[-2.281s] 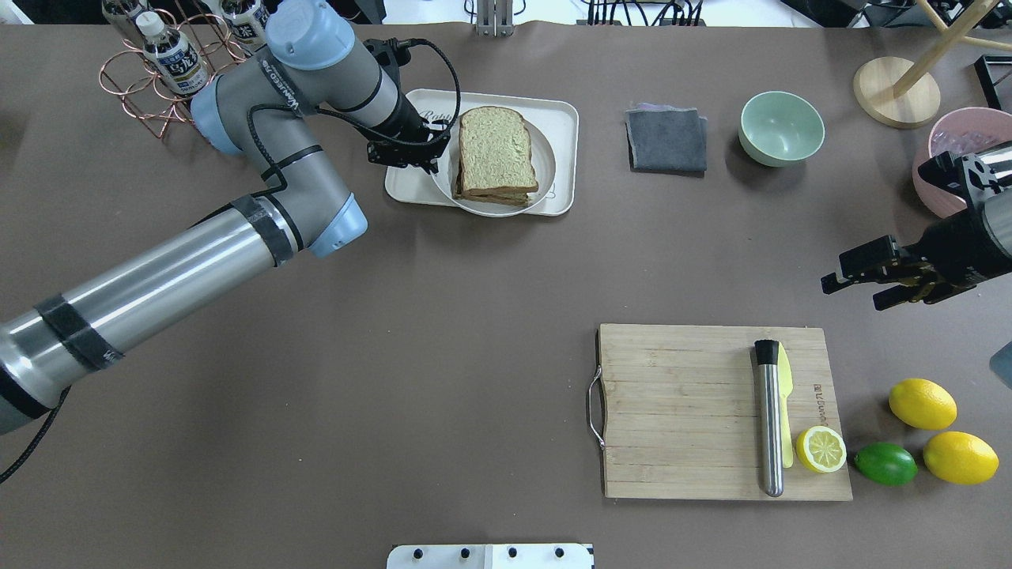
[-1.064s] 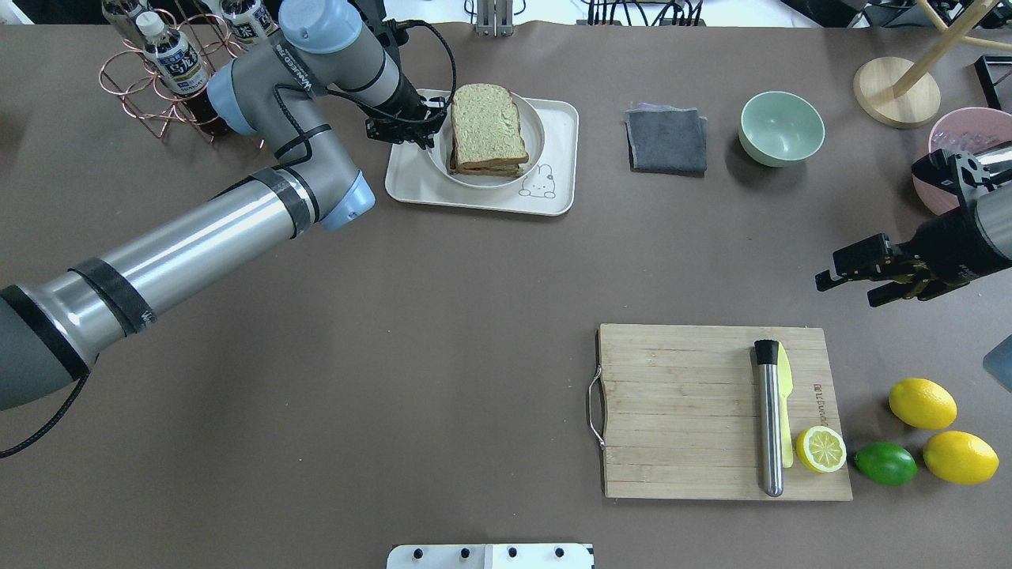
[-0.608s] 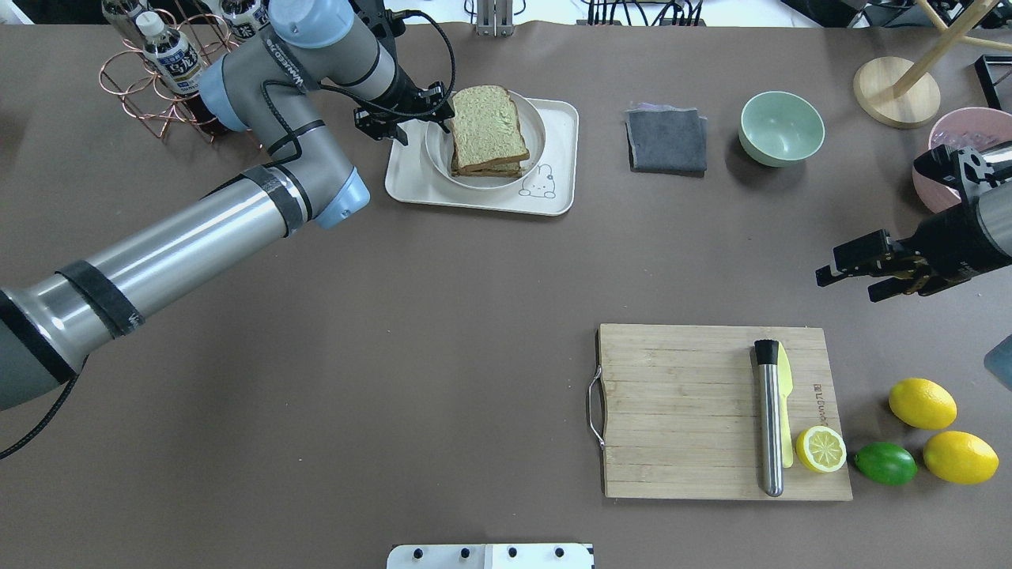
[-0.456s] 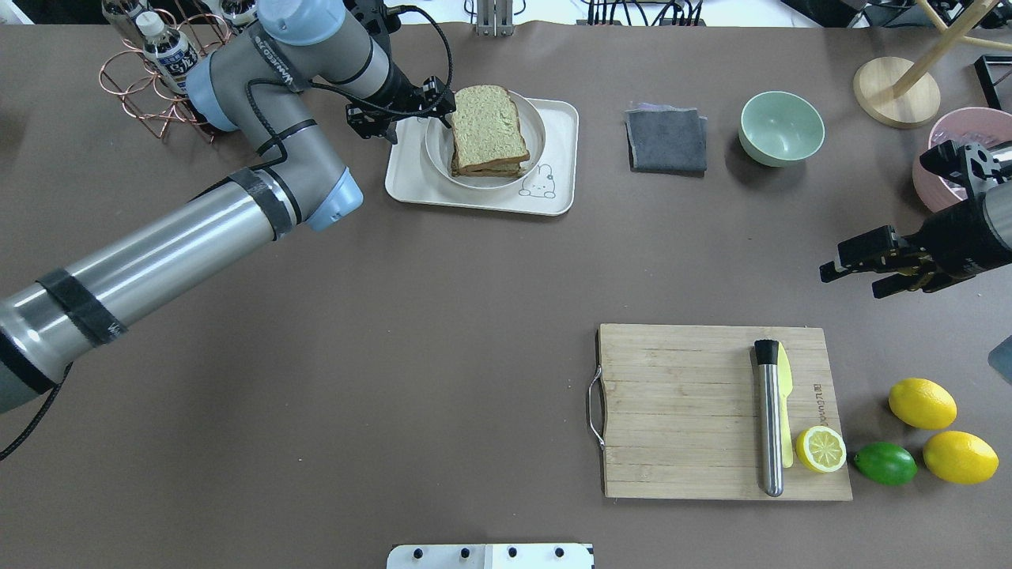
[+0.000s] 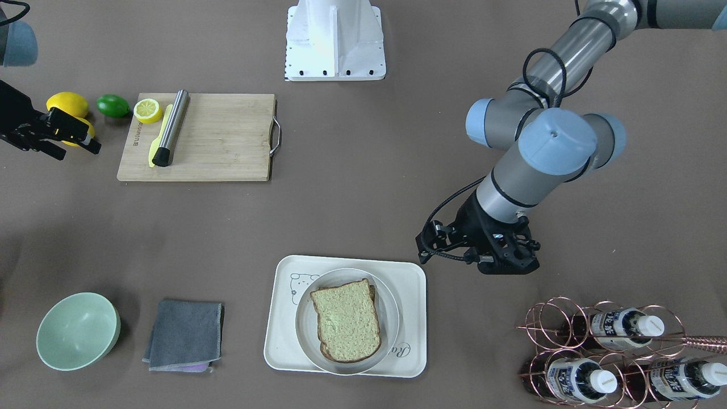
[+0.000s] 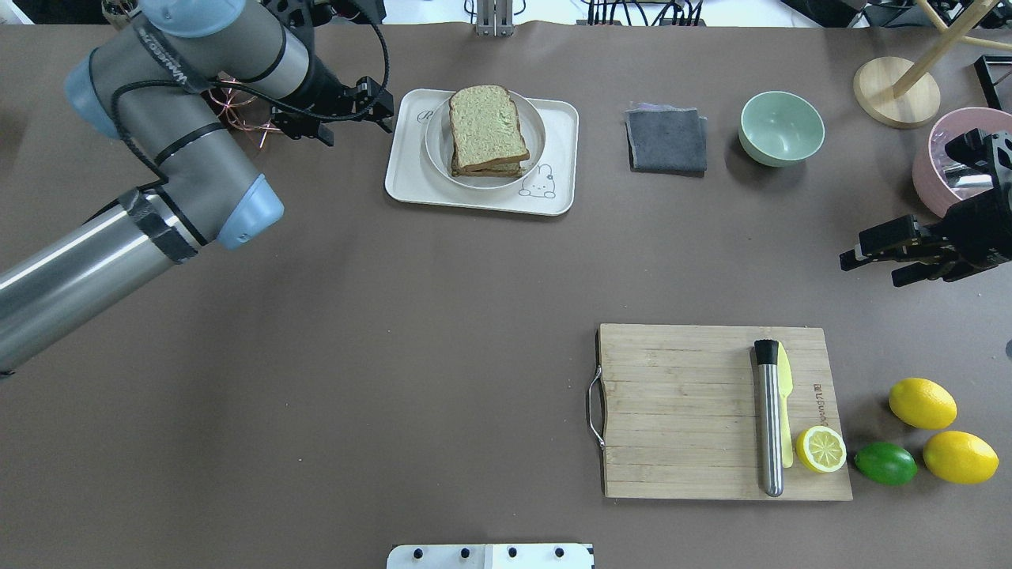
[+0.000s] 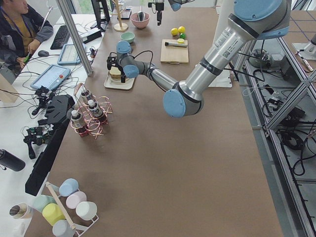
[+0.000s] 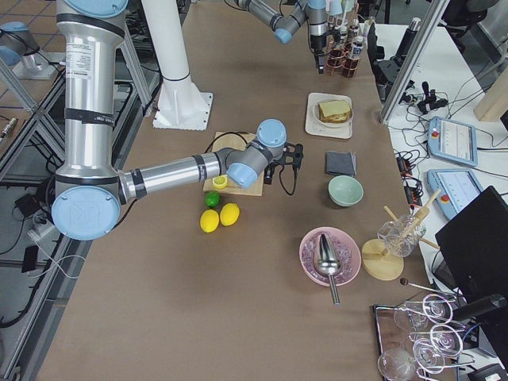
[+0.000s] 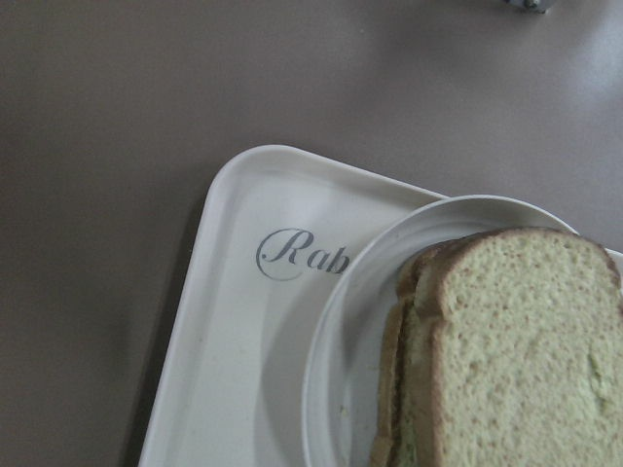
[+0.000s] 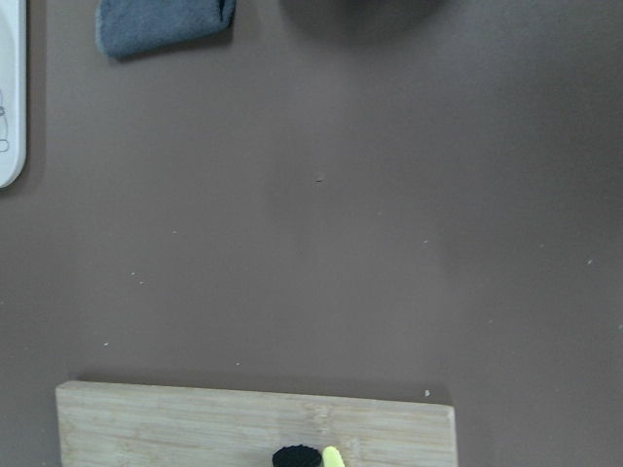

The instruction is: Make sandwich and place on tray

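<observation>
On tray [image 6: 407, 180] marked "Rab…": plate [image 6: 538, 133] w/ sandwich [image 6: 486, 126]; left gripper [image 6: 354, 129], right gripper [image 6: 870, 271] agape, empty.

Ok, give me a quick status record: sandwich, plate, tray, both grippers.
sandwich: assembled, lying on the plate
plate: sitting inside the tray
tray: on the table's far side, near the grey cloth
left gripper: open, empty, beside the tray and clear of it
right gripper: open, empty, over bare table past the cutting board
task state: sandwich appears placed
</observation>
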You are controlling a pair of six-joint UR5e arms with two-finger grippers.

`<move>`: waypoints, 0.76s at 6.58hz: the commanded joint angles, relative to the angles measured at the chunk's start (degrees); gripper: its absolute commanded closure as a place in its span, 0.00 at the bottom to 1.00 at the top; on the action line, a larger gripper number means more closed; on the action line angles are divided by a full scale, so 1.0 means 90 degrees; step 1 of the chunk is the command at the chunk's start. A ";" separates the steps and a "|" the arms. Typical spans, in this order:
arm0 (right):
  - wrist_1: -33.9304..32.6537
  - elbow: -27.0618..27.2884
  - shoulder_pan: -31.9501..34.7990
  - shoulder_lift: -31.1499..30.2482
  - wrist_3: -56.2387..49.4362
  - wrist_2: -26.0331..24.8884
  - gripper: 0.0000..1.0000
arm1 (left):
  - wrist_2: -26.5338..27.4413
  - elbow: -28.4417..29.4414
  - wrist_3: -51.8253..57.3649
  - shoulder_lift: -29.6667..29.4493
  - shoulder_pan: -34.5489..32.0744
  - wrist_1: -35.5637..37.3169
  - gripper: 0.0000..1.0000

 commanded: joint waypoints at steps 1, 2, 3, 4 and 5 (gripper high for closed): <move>-0.0025 -0.0366 0.0523 -0.0179 -0.1160 0.0000 0.00 | -0.0315 -0.1695 0.2049 0.1187 -0.0706 0.1534 0.02; -0.0403 -0.0474 0.0816 -0.0200 -0.1814 0.0000 0.00 | -0.0772 -0.2156 0.2920 0.1551 -0.1329 0.2142 0.02; -0.1219 -0.0465 0.1225 -0.0190 -0.2980 0.0000 0.00 | -0.1037 -0.2712 0.3751 0.2241 -0.1741 0.2476 0.02; -0.2087 -0.0465 0.1664 -0.0180 -0.4114 -0.0010 0.00 | -0.1301 -0.2988 0.4619 0.2779 -0.2229 0.2779 0.02; -0.2879 -0.0465 0.2123 -0.0180 -0.5314 -0.0164 0.00 | -0.1420 -0.2981 0.5894 0.3191 -0.2804 0.3140 0.02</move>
